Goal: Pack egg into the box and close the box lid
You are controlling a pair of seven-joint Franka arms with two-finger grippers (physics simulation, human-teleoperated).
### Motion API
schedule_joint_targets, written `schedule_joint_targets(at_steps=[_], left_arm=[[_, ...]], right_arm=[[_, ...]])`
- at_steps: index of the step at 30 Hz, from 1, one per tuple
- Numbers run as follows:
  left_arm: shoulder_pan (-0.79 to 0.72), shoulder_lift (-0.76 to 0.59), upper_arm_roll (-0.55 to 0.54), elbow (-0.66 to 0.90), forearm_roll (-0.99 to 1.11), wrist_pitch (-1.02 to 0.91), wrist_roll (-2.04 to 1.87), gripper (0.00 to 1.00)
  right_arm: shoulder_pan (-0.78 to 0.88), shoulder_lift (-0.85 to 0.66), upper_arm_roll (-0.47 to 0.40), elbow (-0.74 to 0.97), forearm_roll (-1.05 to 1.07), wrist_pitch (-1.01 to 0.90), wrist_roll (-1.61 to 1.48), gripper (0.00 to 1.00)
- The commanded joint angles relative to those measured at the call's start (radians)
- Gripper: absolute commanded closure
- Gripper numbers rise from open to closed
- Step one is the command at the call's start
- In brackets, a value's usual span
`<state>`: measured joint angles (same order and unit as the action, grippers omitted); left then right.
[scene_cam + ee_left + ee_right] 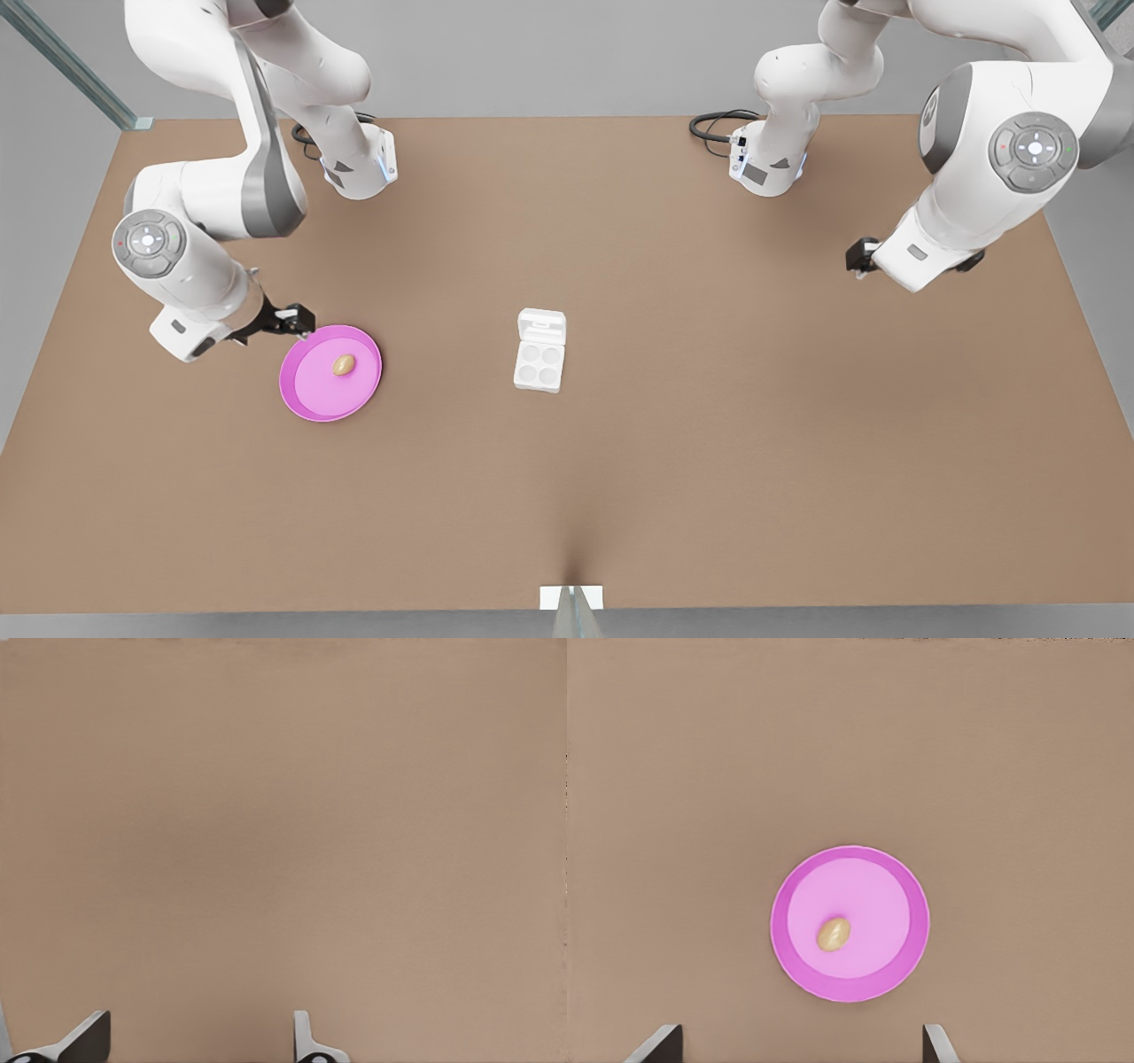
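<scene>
One egg (344,364) lies on its side near the middle of a round pink plate (306,390), which sits on the brown table (567,496) toward the front view's left. Just beside the plate's far-left rim hangs the right gripper (297,323), raised over the table and apart from the egg; seen from its own wrist, the egg (833,934) rests inside the plate (904,895) between and ahead of the two fingertips (656,1043), which stand wide apart and grip nothing. Near the table's middle, well apart from the plate, the white box (539,365) shows its four round cups bare, and the box lid (541,327) stands raised open on the far side, still joined at the hinge. Farther off, toward the front view's right, the left gripper (858,255) waits above bare table, well away from box and egg; its wrist view shows both fingertips (89,1036) spread with a broad gap between them, and plain table (283,815) beneath.
</scene>
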<state>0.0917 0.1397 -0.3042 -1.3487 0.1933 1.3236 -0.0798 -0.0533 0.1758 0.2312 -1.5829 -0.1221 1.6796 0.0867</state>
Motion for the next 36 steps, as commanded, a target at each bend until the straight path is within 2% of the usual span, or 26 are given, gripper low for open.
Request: schedule_joint_targets(at_steps=[1,4,6,8,10,12,15,18,28,36], left_arm=[[0.0,-0.002,-0.001,0.0,-0.002,0.054,0.015,0.0],[0.0,0.0,-0.001,0.0,-0.002,0.049,0.015,0.0],[0.0,0.003,-0.001,0.0,-0.002,0.045,0.017,0.0],[-0.01,0.035,-0.003,0.0,0.0,0.045,0.017,0.0],[-0.014,0.038,-0.001,0.0,0.0,0.043,0.018,0.0],[-0.014,0.038,-0.001,-0.001,0.0,0.039,0.018,0.0],[-0.014,0.04,-0.001,-0.001,0.0,0.037,0.018,0.0],[-0.014,0.041,-0.001,-0.001,0.0,0.031,0.018,0.0],[-0.014,0.044,-0.001,-0.001,0.0,0.017,0.018,0.0],[-0.014,0.044,-0.001,-0.001,0.002,0.009,0.018,0.0]], right_arm=[[0.001,-0.001,0.0,-0.002,0.012,0.042,0.039,0.0],[0.012,0.031,0.002,0.004,0.007,-0.008,0.033,0.0],[0.026,0.135,0.005,0.001,0.01,0.003,0.088,0.0],[0.02,0.225,0.003,-0.038,0.009,0.13,0.093,0.0],[0.007,0.24,0.003,-0.164,0.009,0.344,0.1,0.0],[-0.014,0.271,0.002,-0.206,-0.001,0.408,0.1,0.0],[-0.062,0.304,0.002,-0.307,-0.067,0.65,0.082,0.0],[-0.065,0.335,0.002,-0.324,-0.099,0.749,0.077,0.0],[-0.071,0.375,0.002,-0.33,-0.1,0.779,0.08,0.0],[-0.1,0.334,0.005,-0.516,-0.097,0.862,0.097,0.0]])
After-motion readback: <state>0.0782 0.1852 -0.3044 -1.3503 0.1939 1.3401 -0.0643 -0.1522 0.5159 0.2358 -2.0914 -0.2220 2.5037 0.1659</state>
